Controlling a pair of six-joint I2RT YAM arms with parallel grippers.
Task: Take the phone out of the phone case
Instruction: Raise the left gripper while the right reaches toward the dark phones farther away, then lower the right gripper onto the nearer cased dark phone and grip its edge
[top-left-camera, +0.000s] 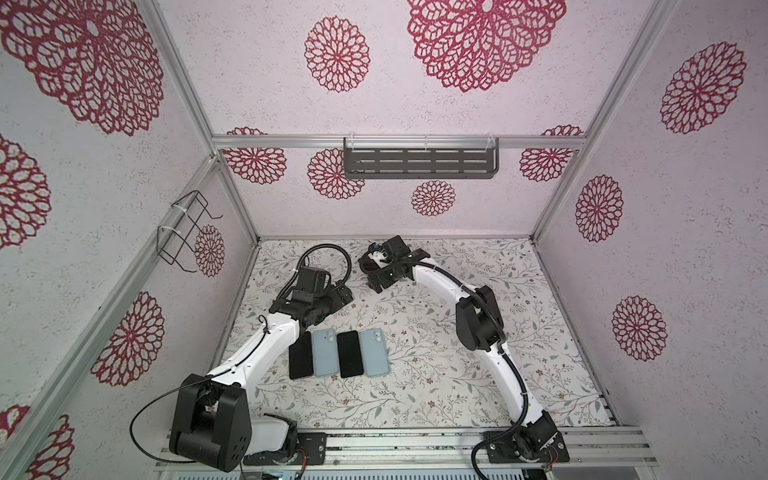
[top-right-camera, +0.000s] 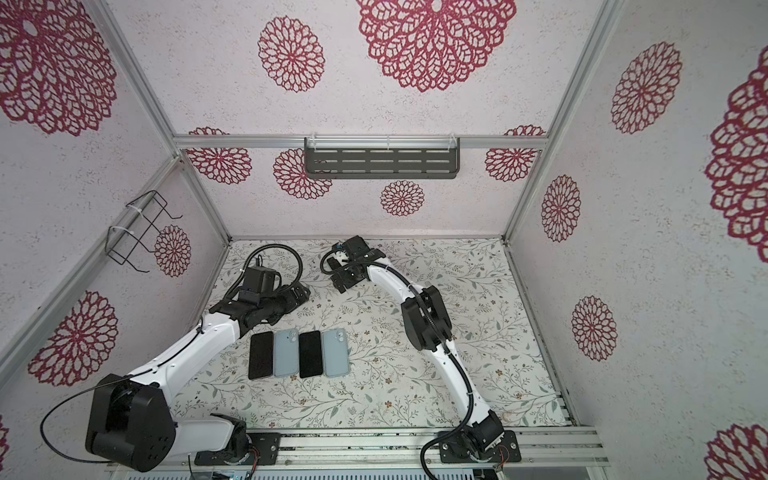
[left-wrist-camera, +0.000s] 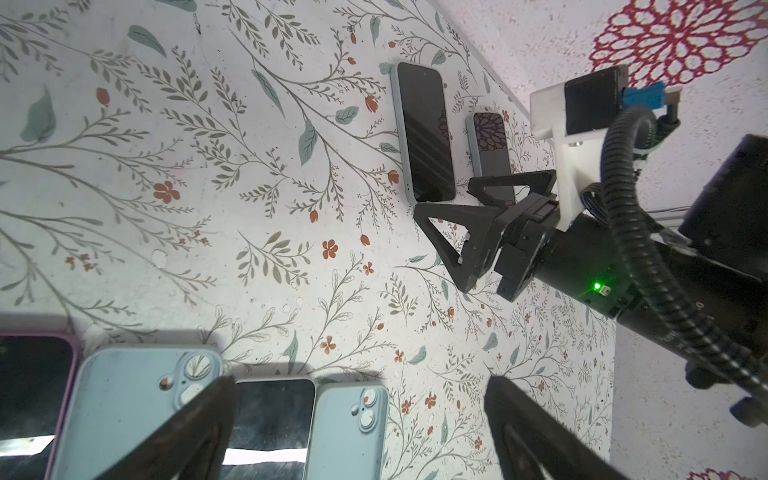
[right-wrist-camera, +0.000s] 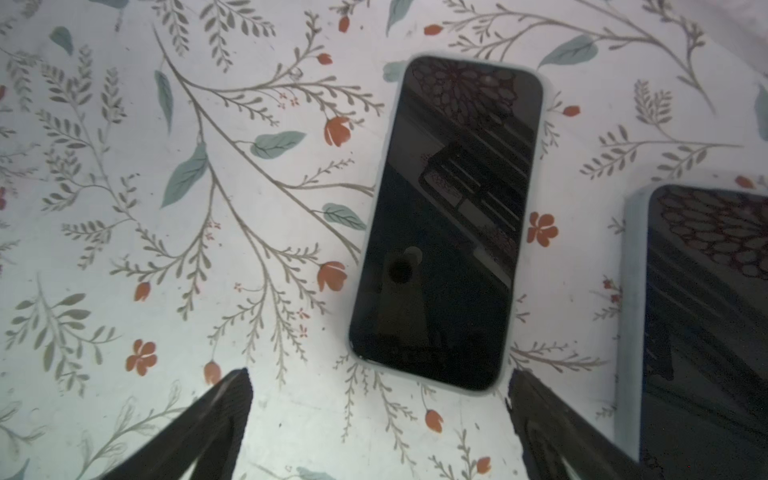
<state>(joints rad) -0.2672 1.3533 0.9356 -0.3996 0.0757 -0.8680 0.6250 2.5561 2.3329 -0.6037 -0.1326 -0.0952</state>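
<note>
**Top views.** The floral desk (top-left-camera: 478, 374) carries a row of 4 phones (top-left-camera: 350, 354) toward 8 o'clock: 2 screens up, 2 pale-blue backs up. The left pincer (top-left-camera: 343, 296) hangs at 10 o'clock and the right pincer (top-left-camera: 370, 270) at 11 o'clock. Jaw spacing is unclear here.

**Left wrist view.** The left pincer's fingers (left-wrist-camera: 187, 432) stand spread and empty over the row. Farther off, the right pincer (left-wrist-camera: 451, 203), likewise spread and empty, hovers at the end of a cased phone (left-wrist-camera: 424, 133). A second cased phone (left-wrist-camera: 492, 153) lies beside it.

**Right wrist view.** The cased phone (right-wrist-camera: 446, 224), screen up inside its pale-blue case (right-wrist-camera: 394, 71), lies flat on the desk just ahead of the spread fingers (right-wrist-camera: 199, 428), untouched.
</note>
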